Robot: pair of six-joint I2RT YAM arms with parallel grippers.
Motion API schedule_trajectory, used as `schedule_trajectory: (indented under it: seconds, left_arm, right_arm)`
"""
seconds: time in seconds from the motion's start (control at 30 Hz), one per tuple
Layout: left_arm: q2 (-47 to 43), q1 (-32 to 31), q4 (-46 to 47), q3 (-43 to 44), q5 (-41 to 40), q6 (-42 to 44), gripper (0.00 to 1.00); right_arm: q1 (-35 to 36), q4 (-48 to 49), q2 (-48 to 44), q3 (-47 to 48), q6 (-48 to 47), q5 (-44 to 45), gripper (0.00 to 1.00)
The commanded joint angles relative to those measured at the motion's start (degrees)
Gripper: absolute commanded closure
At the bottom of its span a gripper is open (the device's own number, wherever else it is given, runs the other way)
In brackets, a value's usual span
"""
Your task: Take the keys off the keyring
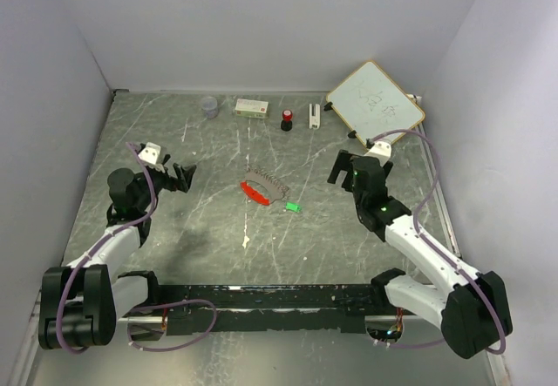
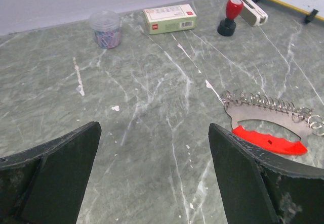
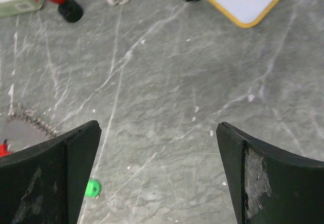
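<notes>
The keyring [image 1: 265, 181] is a curved grey metal piece with a row of small rings along one edge, lying at the table's middle. In the left wrist view the keyring [image 2: 267, 112] is at the right, with the elongated red key [image 2: 271, 139] against its near edge. The red key [image 1: 254, 193] also shows from above. The tiny green key [image 1: 293, 206] lies apart, to the right of the keyring. My left gripper [image 1: 183, 177] stands open, left of the keyring, and my left gripper [image 2: 154, 128] holds nothing. My right gripper [image 1: 342, 168] is open to the right; beside my right gripper [image 3: 158, 125] lies the green key [image 3: 92, 188].
Along the back stand a clear cup of paper clips [image 1: 209, 105], a white box [image 1: 252, 106], a red-and-black knob [image 1: 286, 120] and a small white block [image 1: 314, 114]. A yellow-framed whiteboard [image 1: 375, 101] leans at the back right. White walls enclose the table.
</notes>
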Motion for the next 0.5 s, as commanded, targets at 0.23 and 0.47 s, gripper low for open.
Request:
schedule_trajectory:
  seconds: [0.23,0.47]
  left_arm:
    - [-4.6,-4.8,8.7,-3.5,-11.7,-2.7,0.00]
    - [-3.9,-9.5,4.2,-1.0,-16.3,-0.9,0.00]
  right_arm:
    - [1.3,11.5,-0.1,-1.3,-8.2,-28.6,0.00]
    - [1.7,12.9,1.8,-2.3,-9.4,-33.3,0.00]
